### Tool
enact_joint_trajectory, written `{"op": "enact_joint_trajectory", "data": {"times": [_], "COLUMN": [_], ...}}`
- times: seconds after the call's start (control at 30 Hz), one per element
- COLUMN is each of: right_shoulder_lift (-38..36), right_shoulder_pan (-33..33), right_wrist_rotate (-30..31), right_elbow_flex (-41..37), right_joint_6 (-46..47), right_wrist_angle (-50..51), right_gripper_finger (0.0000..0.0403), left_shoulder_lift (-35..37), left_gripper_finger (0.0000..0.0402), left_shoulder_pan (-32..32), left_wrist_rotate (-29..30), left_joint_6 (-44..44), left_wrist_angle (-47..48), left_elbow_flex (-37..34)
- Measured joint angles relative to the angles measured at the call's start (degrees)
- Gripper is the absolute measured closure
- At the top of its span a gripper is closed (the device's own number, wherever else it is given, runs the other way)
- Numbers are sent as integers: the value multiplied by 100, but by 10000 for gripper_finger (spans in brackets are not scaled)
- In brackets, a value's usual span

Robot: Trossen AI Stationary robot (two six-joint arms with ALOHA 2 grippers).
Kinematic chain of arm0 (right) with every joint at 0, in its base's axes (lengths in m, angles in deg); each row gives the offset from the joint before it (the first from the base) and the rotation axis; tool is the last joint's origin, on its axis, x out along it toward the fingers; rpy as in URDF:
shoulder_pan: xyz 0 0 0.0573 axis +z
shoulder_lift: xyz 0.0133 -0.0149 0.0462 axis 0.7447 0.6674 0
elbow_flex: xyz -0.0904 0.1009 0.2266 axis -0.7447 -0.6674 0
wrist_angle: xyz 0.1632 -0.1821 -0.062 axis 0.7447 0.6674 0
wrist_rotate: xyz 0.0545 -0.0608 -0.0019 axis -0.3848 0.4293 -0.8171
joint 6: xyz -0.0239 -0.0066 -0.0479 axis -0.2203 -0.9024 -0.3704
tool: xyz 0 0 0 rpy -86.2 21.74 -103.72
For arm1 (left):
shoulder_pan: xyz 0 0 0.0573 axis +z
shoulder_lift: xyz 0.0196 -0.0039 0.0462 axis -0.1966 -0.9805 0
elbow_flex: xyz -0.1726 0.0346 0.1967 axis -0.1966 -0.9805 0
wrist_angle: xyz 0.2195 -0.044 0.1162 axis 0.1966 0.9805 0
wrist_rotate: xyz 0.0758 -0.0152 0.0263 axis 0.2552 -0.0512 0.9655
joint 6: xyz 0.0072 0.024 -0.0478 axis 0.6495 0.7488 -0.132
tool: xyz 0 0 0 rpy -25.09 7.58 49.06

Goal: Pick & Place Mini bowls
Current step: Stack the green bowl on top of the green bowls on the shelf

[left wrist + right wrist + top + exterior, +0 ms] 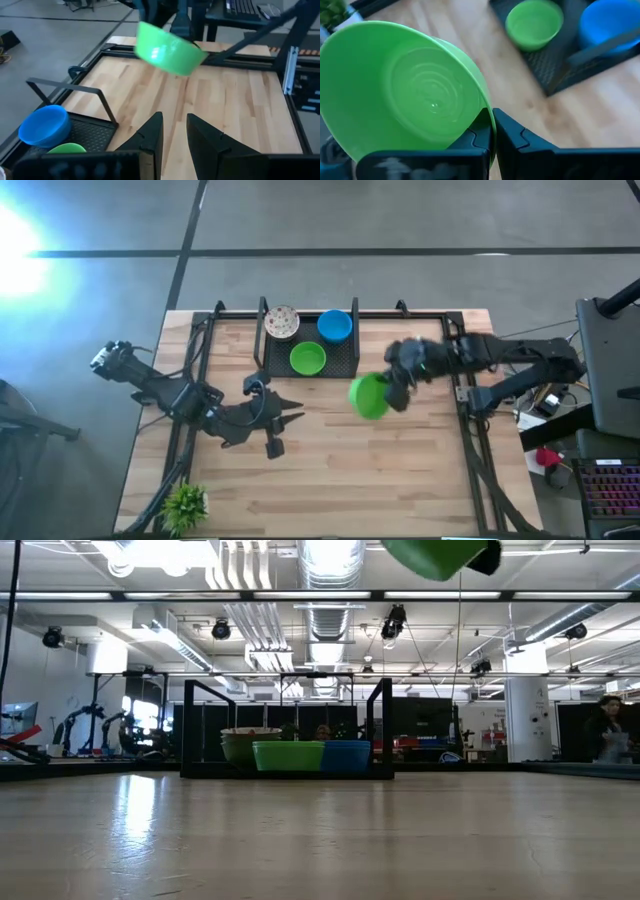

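My right gripper (492,136) is shut on a bright green mini bowl (405,90) and holds it high over the table, just right of the black wire tray (345,365); the low view shows it (435,555) far above the wood. In the tray sit a speckled white bowl (282,322), a blue bowl (335,326) and a green bowl (308,359). My left gripper (290,420) hovers open over the table's left middle with nothing between its fingers (150,137). My right gripper pinches the green bowl's rim (489,119), one finger inside the bowl and one outside its wall. The fingers slant down from the table's right side. The bowl is lifted clear and tilted, its opening turned toward the wrist.
A small spiky green plant (185,505) stands at the near left corner. The tray's upright black frame (287,720) rises at the far middle. Bare wood (380,470) spreads across the near half of the table.
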Motion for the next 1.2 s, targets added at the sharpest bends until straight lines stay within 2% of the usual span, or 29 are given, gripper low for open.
{"op": "enact_joint_trajectory", "data": {"times": [0.17, 0.33, 0.5, 0.8, 1.0, 1.2], "right_shoulder_lift": [610, 1477, 2424, 4078, 5133, 5957], "right_shoulder_pan": [-913, -1495, -2045, -2577, -2801, -2877], "right_wrist_rotate": [-375, -579, -1569, -1907, -1999, -2002], "right_elbow_flex": [671, 1427, 2170, 3817, 5011, 5826], "right_joint_6": [-685, -1473, -2014, -2173, -2180, -2430], "right_wrist_angle": [-3, -10, 3, 205, 717, 1447], "right_gripper_finger": [394, 394, 394, 394, 394, 394], "left_shoulder_lift": [164, 398, 646, 717, 717, 717], "left_gripper_finger": [322, 322, 322, 322, 322, 322], "left_shoulder_pan": [2, 2, 2, 28, 28, 28], "left_wrist_rotate": [248, 567, 605, 663, 667, 665], "left_joint_6": [-140, -213, -202, -104, -15, -12], "left_wrist_angle": [1, 0, -3, 2, 2, 2], "left_elbow_flex": [4, 4, 0, -26, -31, -31]}}
